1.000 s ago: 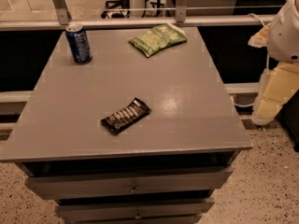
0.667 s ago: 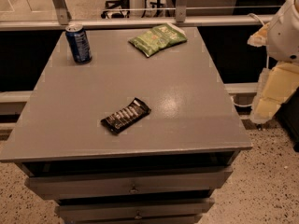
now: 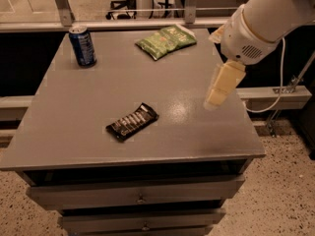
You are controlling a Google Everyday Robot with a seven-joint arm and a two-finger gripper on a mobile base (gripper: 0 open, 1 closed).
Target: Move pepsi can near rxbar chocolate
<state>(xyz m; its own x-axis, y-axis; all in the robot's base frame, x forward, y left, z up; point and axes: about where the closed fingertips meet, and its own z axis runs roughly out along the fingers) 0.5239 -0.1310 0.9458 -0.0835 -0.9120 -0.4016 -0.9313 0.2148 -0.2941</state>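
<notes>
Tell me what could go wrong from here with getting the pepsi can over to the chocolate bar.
The gripper hangs over the right side of the table, far from the pepsi can, so a low reach across might brush the green snack bag or shift the rxbar chocolate. The can stands upright close to the far left corner; a clumsy approach could tip it or push it off the edge.

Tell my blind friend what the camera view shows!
The gripper hovers over a grey table, at its right. The pepsi can stands back left, the rxbar chocolate lies front centre, a green snack bag at the back.
</notes>
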